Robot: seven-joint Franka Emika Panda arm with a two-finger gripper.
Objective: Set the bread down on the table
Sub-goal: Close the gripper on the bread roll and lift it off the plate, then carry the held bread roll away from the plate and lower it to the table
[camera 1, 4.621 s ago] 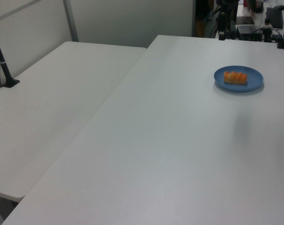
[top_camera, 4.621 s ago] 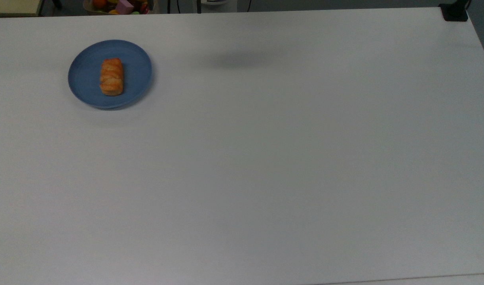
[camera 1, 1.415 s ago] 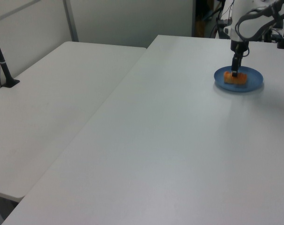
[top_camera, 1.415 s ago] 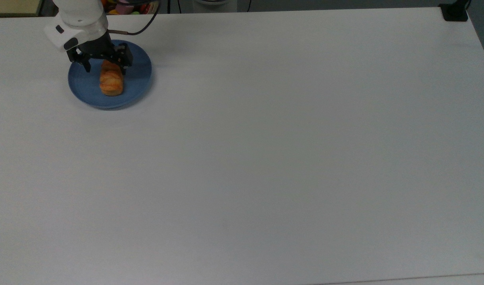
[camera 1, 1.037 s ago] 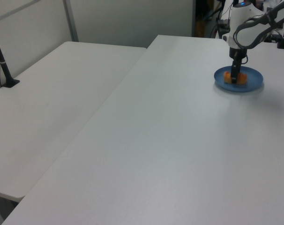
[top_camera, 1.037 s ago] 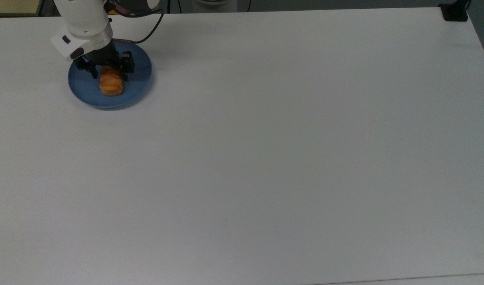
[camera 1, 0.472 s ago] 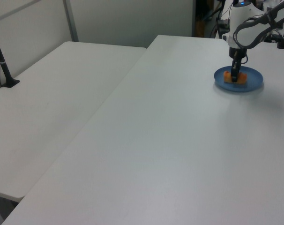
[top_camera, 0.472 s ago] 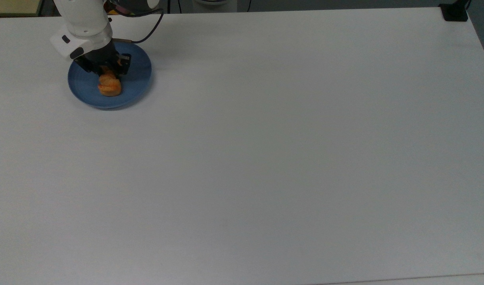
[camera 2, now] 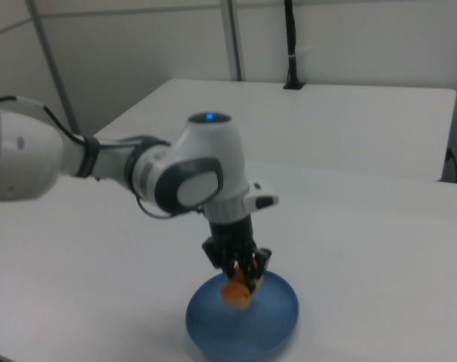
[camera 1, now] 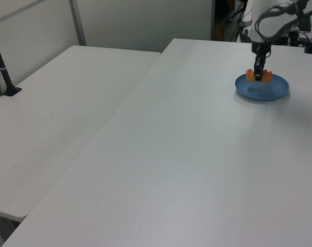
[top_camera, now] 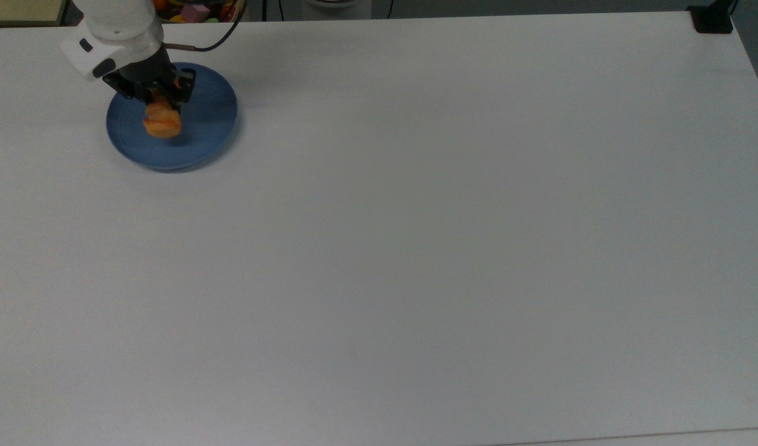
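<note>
Small golden-orange ridged pastry roll [top_camera: 162, 122] clenched in black two-finger claw [top_camera: 157, 105], lifted above round blue plate [top_camera: 205, 133] near far-left corner of plain white-grey worktop [top_camera: 416, 235], broad bare surface elsewhere.

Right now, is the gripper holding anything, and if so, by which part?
Yes. The gripper holds the bread, pinched across its middle and lifted just clear of the blue plate.
</note>
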